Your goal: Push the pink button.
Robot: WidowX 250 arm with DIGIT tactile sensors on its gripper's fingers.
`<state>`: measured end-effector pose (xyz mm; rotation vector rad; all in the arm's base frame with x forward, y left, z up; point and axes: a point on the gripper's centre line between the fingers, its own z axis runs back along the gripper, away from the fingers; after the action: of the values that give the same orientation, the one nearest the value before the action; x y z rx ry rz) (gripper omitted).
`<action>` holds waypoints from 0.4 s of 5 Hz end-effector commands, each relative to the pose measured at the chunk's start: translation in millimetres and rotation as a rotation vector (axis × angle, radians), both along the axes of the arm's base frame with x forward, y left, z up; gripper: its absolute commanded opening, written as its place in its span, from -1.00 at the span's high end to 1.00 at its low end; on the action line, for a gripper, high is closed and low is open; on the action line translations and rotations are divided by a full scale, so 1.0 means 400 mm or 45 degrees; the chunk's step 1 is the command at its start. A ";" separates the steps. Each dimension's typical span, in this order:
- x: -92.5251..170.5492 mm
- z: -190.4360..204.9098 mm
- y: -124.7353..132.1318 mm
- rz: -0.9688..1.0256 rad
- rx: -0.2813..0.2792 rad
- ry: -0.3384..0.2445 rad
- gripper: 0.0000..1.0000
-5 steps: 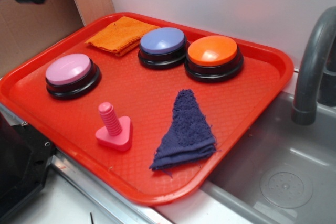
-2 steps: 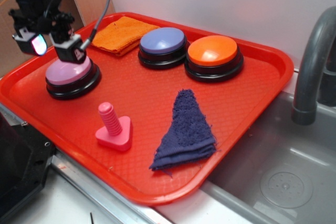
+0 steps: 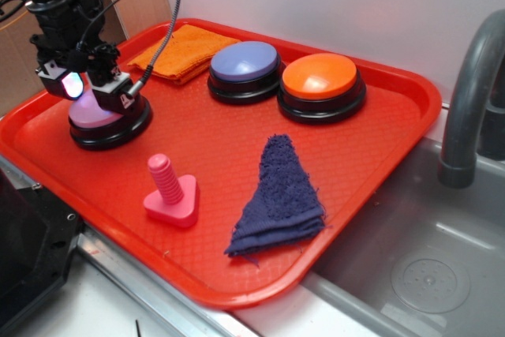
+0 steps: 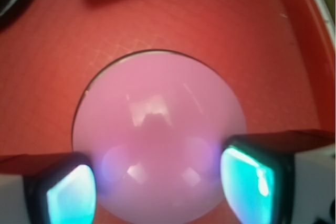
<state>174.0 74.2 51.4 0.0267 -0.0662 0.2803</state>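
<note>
1. The hand (image 3: 88, 88) hangs at the far left of the red tray (image 3: 394, 128), right over the pink button (image 3: 102, 116). Its two fingers are spread apart, and the wrist view shows them lit with teal pads (image 4: 68, 200) on either side of the dome, wider than the dome's near edge. It has hold of nothing. Whether the fingertips touch the dome I cannot tell.
2. The pink button sits in the tray's left part, its pale dome on a black ring base. In the wrist view the dome (image 4: 157, 145) fills the middle of the frame.
3. An orange cloth (image 3: 185, 51) lies folded at the tray's back edge, behind and to the right of the pink button.
4. A bright pink peg (image 3: 170, 191) stands upright on its triangular base near the tray's front edge, well apart from the buttons.
5. A lavender-blue button (image 3: 245, 69) sits toward the back, just beside the orange cloth.
6. A dark blue cloth (image 3: 280, 199) lies folded in a rough triangle at the front, right of the peg.
7. An orange button (image 3: 321, 84) sits just right of the lavender-blue one, the two nearly touching.
8. A grey tap (image 3: 469, 100) curves over a steel sink (image 3: 426, 266) at the far right, beyond the tray.
</note>
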 end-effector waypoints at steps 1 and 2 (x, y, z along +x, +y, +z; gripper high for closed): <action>0.007 0.002 0.004 -0.065 -0.024 0.012 -1.00; 0.004 0.038 -0.004 -0.110 -0.027 -0.009 -1.00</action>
<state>170.6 68.1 60.1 -0.0096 -0.0319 0.2069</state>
